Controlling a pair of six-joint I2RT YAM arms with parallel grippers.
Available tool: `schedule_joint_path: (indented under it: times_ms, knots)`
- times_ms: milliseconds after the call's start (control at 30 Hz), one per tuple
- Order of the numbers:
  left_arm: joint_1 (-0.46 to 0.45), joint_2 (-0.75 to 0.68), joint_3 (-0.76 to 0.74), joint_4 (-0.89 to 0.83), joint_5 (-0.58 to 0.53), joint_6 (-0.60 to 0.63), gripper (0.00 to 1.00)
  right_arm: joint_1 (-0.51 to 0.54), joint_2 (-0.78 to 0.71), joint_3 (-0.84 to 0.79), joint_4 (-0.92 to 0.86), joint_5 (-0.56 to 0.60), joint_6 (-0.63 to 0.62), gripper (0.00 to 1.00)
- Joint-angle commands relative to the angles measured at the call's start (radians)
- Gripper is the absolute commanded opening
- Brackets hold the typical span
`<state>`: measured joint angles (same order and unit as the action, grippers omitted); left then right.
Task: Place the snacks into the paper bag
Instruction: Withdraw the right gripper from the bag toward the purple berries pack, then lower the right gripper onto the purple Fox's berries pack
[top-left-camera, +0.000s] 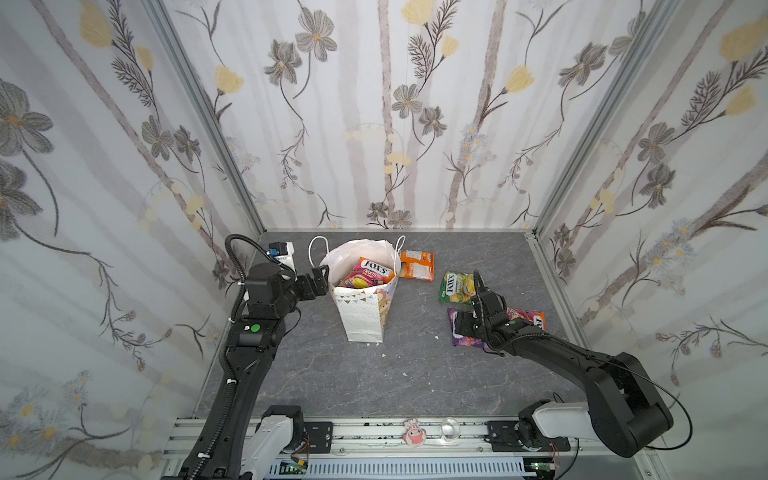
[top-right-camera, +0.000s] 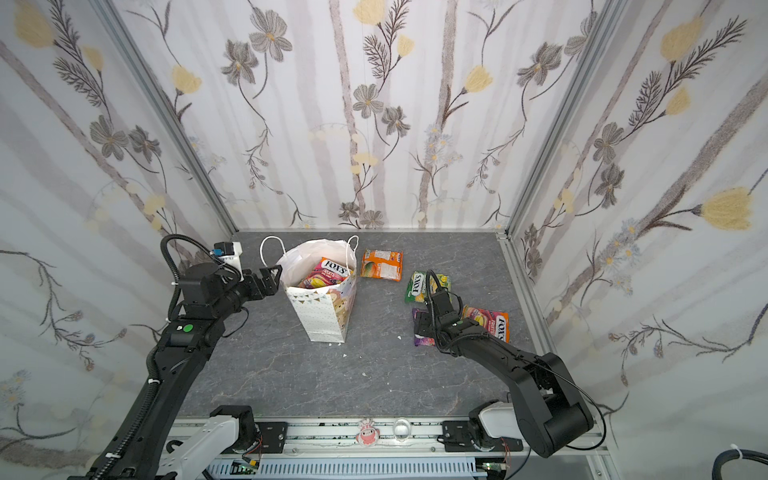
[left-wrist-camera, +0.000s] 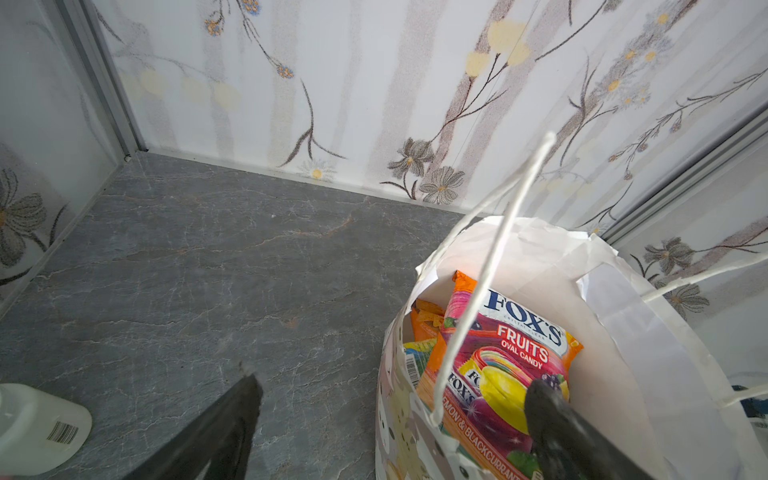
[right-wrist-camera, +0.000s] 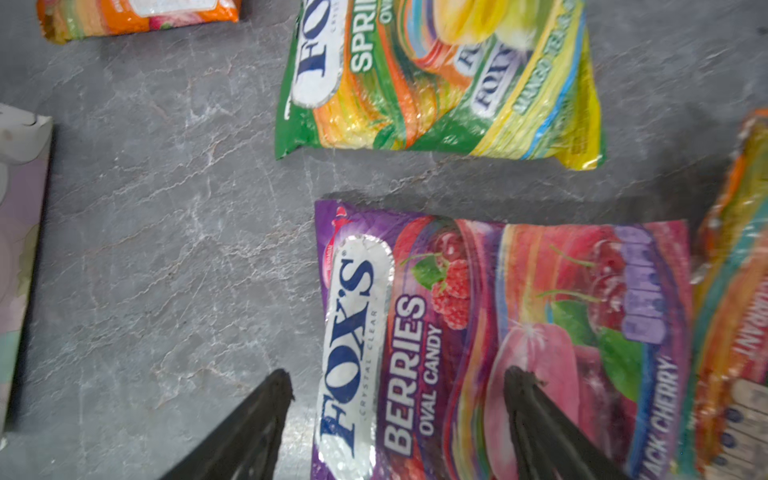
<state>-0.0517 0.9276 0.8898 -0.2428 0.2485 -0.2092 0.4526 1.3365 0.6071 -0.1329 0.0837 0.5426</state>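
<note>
Snacks, glossy plastic candy packets, several marked "FOX'S"; located partly inside and partly outside the bag.

1. Tall white paper gift bag (top-left-camera: 362, 318), dotted front, bunting print, white cord handles. Stands upright on the grey marble-pattern tabletop (top-left-camera: 415, 374), mouth open.
2. Pink-and-orange "Fruits" packet (top-left-camera: 372, 272): inside the bag, lying toward its front and right-arm side. The left wrist view shows edges of further orange and yellow packets tucked beside it.
3. Orange packet (top-left-camera: 417, 264): flat on the tabletop, just beside the bag's rear corner on the right-arm side.
4. Green-and-yellow packet (top-left-camera: 455, 286): flat, farther from the bag on that same side, apart from the orange one.
5. Purple "Berries" packet (right-wrist-camera: 519, 324): flat, nearer the front than the green one, well apart from the bag.
6. Pink-and-orange packet (top-left-camera: 530, 319): just beyond the purple one, farthest from the bag, partly hidden by the right arm.
7. Left gripper (left-wrist-camera: 395, 381): at the bag's rim on the left-arm side, jaws spread wide, both fingers outside; grips nothing.
8. Right gripper (right-wrist-camera: 399, 373): low over the purple packet's logo end, jaws apart, one finger above the tabletop, the other above the packet; contact cannot be told.
9. Small white plastic bottle (left-wrist-camera: 37, 428): on the tabletop, left-arm side of the bag.
</note>
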Motion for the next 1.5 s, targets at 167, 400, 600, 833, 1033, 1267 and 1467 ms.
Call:
schedule_joint_path:
  times_ms: [167,400,600,833,1033,1267,1467]
  knots:
    - [0.000,-0.003,0.000,0.023,0.012,0.002,0.99,0.113,-0.048,-0.097,0.119,-0.141,0.125,0.77]
    - [-0.001,0.001,0.000,0.022,0.014,0.004,0.99,0.205,-0.166,-0.049,0.130,-0.157,0.178,0.77]
    - [0.000,0.001,0.001,0.023,0.017,0.007,0.99,0.195,-0.406,-0.106,0.011,0.043,0.221,0.76]
    - [0.000,-0.002,0.000,0.025,0.018,0.005,0.99,0.143,-0.559,-0.268,0.015,0.027,0.298,0.75]
    - [0.000,-0.001,0.000,0.025,0.018,0.006,1.00,0.089,-0.516,-0.306,0.048,-0.017,0.301,0.75]
    - [0.000,0.005,0.002,0.028,0.024,0.008,1.00,0.029,-0.509,-0.379,0.113,-0.048,0.305,0.74]
    - [-0.001,0.005,0.001,0.029,0.027,0.010,1.00,-0.052,-0.547,-0.440,0.194,-0.076,0.312,0.70]
